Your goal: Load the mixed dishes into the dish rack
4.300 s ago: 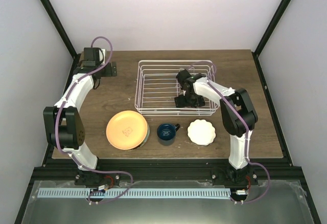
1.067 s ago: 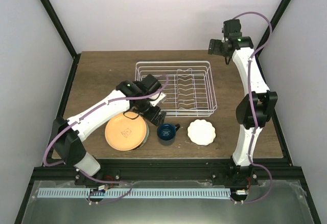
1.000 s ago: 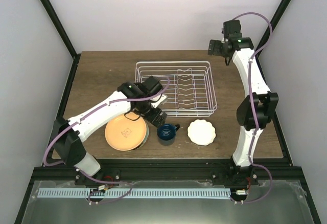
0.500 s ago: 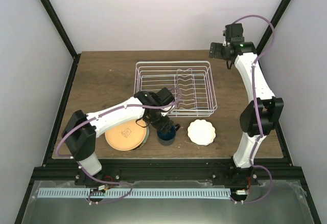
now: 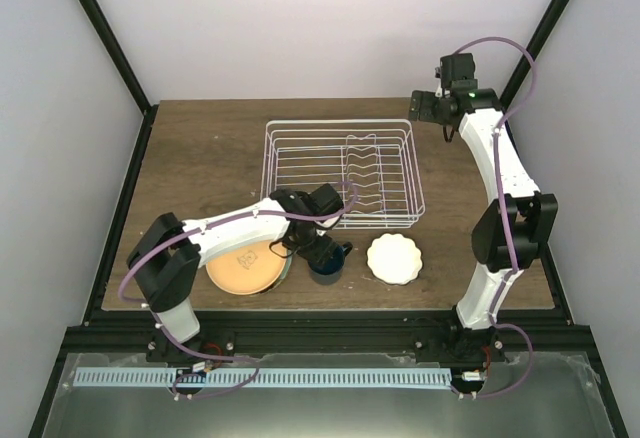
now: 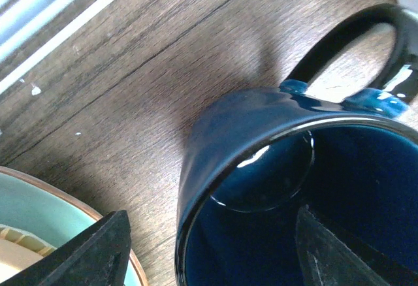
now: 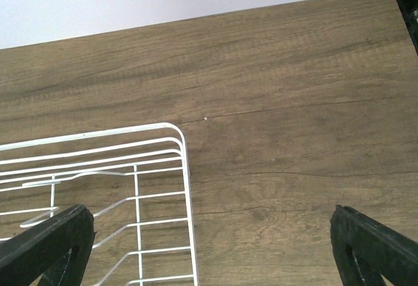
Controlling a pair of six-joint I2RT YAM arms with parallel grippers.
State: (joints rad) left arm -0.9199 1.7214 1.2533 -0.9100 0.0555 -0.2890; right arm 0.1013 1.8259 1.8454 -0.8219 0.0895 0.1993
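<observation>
Its fingers spread wide, the left gripper (image 6: 209, 250) straddles the near wall of the upright dark blue glazed mug (image 6: 261, 136), one finger inside and one outside, just in front of the white wire dish rack (image 5: 300, 163), while the right gripper (image 7: 209, 243), also spread, hovers well apart.

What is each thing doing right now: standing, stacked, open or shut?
dark blue mug: upright on the table.
orange-yellow plate: lying on the mint-green plate.
mint-green plate: flat, underneath.
white scalloped dish: flat on the table.
dish rack: no dishes inside.
left gripper: open, fingers straddling the mug's wall.
right gripper: open, holding nothing.
</observation>
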